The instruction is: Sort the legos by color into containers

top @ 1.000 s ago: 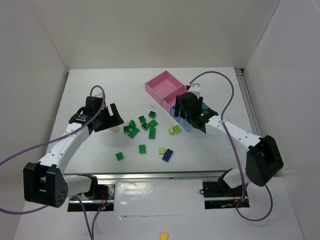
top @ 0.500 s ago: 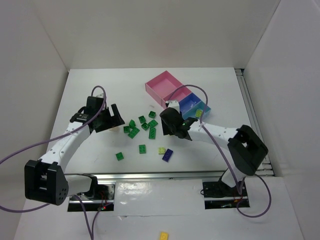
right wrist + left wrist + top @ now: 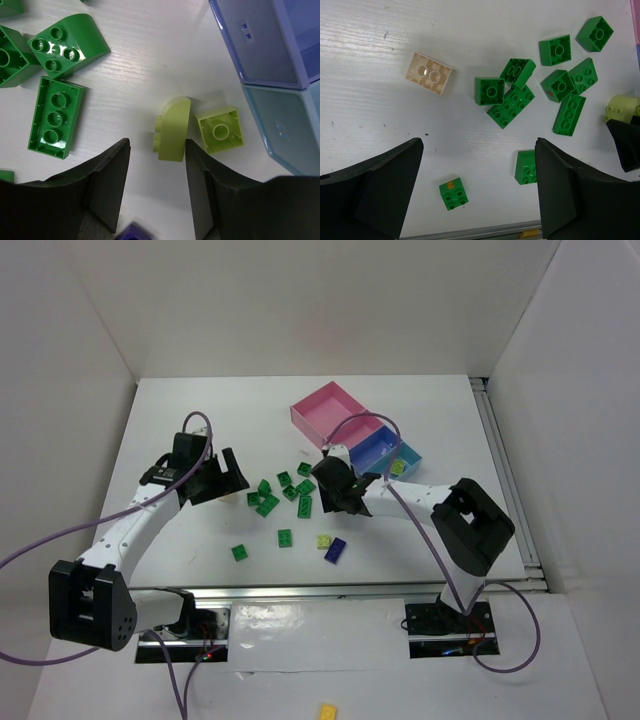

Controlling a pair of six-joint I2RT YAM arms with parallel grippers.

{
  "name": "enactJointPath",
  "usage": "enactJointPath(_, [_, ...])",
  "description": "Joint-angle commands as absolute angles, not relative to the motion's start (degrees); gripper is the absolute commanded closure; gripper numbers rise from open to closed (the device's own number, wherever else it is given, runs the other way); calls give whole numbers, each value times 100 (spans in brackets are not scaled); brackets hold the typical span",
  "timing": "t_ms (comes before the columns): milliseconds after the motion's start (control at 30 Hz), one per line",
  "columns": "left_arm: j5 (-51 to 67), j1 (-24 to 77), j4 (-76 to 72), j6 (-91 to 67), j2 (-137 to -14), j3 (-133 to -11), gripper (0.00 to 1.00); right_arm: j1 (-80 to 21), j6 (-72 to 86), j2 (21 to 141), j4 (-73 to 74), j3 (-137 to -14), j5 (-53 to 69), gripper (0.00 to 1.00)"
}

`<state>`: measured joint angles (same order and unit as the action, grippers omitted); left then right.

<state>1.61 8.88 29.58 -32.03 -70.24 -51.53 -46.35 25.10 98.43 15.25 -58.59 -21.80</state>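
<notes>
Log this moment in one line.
left hand: open, empty, over green bricks | right hand: open, straddling pale curved brick, not yet gripped

White table (image 3: 200, 410), scattered green legos (image 3: 305, 506), cream brick (image 3: 430, 73), pale yellow-green bricks (image 3: 218, 129), purple brick (image 3: 336, 550), joined pink-and-blue containers (image 3: 308, 428)

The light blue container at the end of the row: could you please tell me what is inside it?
One pale yellow-green lego lies inside the light blue container. The right arm covers its near edge, so that strip cannot be seen.
</notes>
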Motion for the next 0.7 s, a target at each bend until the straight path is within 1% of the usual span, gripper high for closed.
enactJointPath(0, [141, 896, 2953, -3331, -6935, -5291, 5, -4605, 2452, 10028, 1239, -6126, -2206, 47])
enactJointPath(167, [88, 896, 2953, -3331, -6987, -5291, 5, -4605, 2452, 10090, 1239, -6179, -2259, 62])
enactJointPath(200, [88, 896, 2953, -3331, -6935, -5291, 5, -4605, 2452, 10090, 1300, -6179, -2320, 71])
enactJointPath(267, [88, 896, 2953, -3331, -6935, -5291, 5, -4605, 2452, 10020, 1354, -6240, -2320, 75])
enactJointPath(333, [88, 896, 3005, -3331, -6935, -5353, 5, -4605, 2505, 9792, 1433, -6293, -2513, 76])
enactJointPath(500, [88, 896, 3006, -3331, -6935, -5353, 5, -4658, 2557, 8518, 1555, -6109, -3040, 76])
enactJointPath(600, [141, 896, 3006, -3331, -6935, -5353, 5, -4281, 2558, 7983, 1608, -5968, -3164, 76])
enactJointPath(667, [254, 896, 3006, -3331, -6935, -5353, 5, -3922, 2558, 7910, 1608, -5889, -3112, 76])
